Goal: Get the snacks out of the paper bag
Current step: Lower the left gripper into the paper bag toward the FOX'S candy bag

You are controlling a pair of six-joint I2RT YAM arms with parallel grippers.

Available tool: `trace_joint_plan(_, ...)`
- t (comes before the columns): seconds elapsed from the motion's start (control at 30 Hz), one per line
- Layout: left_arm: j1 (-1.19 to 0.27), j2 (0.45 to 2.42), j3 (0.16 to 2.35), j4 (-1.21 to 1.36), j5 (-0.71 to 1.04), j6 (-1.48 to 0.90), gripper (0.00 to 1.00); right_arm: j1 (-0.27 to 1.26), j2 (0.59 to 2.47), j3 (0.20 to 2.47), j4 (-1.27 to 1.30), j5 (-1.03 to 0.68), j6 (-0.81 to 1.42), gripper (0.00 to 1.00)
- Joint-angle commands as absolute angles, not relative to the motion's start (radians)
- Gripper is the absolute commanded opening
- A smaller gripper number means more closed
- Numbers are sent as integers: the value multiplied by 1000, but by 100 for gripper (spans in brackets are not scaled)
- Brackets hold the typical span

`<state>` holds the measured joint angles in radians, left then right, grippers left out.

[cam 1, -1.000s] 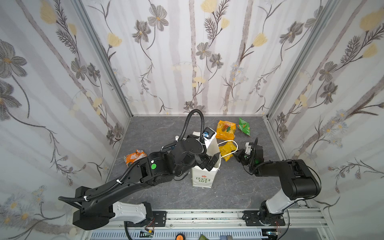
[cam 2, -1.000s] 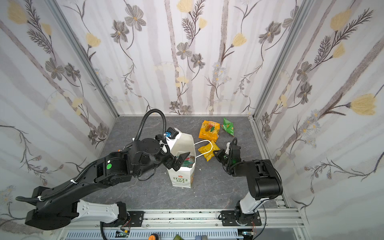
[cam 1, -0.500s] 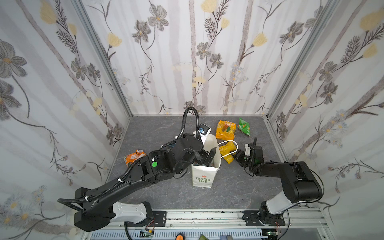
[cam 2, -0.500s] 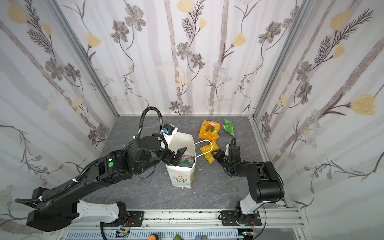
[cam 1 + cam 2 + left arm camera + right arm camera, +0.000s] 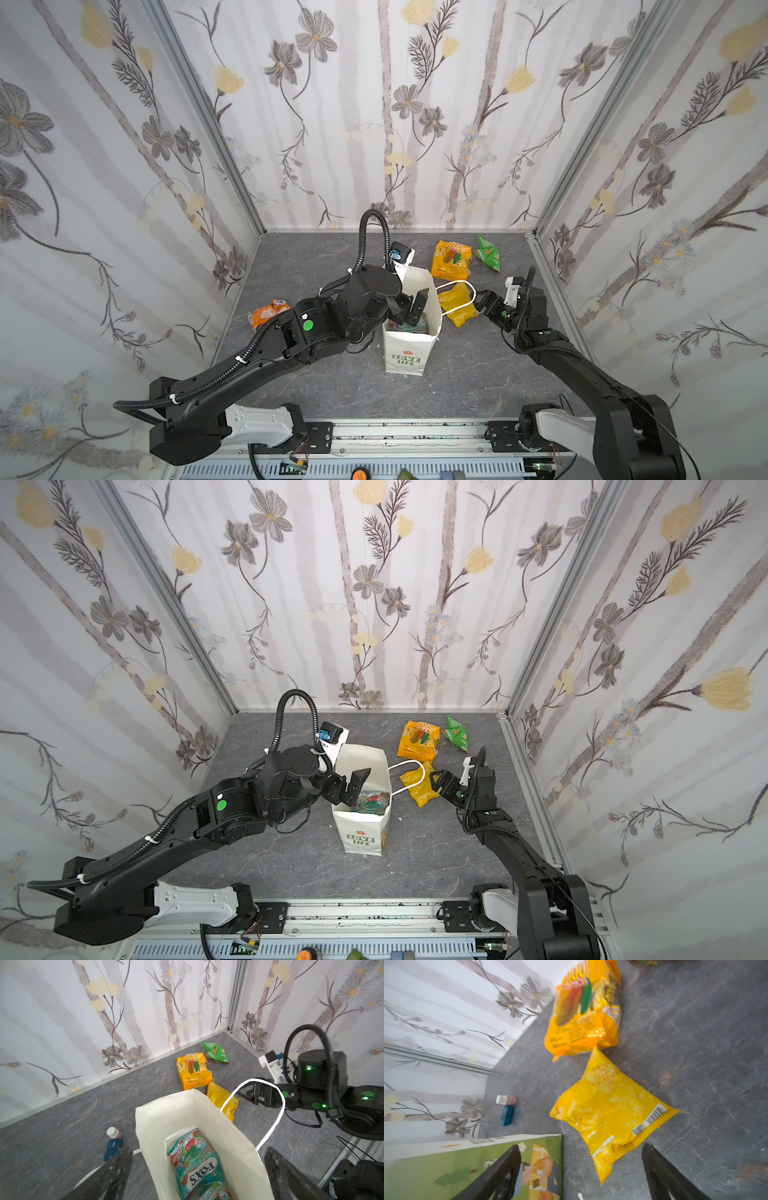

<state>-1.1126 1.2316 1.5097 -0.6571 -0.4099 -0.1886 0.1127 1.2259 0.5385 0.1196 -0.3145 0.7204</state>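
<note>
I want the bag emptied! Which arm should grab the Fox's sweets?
Left. The open left gripper hangs over the paper bag, above the FOX'S packets inside; the right gripper is outside, by the yellow packet.

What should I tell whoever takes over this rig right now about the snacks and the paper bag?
Left end effector: open, empty, at the mouth of the paper bag.
Right end effector: open, empty, beside the yellow packet.
Done, out on the table: large orange-yellow packet, green packet, yellow packet.
To do: two teal FOX'S packets lie inside the upright bag.
</note>
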Motion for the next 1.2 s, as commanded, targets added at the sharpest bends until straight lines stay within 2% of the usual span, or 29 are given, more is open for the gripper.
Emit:
trace_joint_plan(0.0, -1089, 1246, 1533, -662, -405, -246, 100, 120, 1095, 605, 9, -306, 679, 91)
trace_joint_plan(0.13, -1064, 1277, 1553, -673, -374, -256, 99, 126, 970, 674, 20, -456, 678, 91)
trace_joint_plan(0.3, -1031, 1328, 1591, -710, -340, -265, 97, 144, 912, 757, 60, -655, 711, 93)
trace_joint_plan(0.4, -1011, 1367, 1624, -753, -319, -272, 90, 171, 884, 811, 49, -690, 718, 99)
trace_joint_plan(0.47, -990, 1408, 1657, -800, -295, -290, 85, 202, 866, 836, 41, -709, 713, 99)
trace_joint_plan(0.7, -945, 1571, 1778, -984, -259, -371, 74, 342, 887, 993, -199, -684, 571, 99)
trace_joint_plan(0.87, -944, 1680, 1826, -1055, -257, -458, 67, 416, 899, 1036, -261, -622, 537, 99)
trace_joint_plan(1.17, -943, 1744, 1715, -1038, -199, -567, 61, 430, 896, 1036, -301, -547, 506, 99)
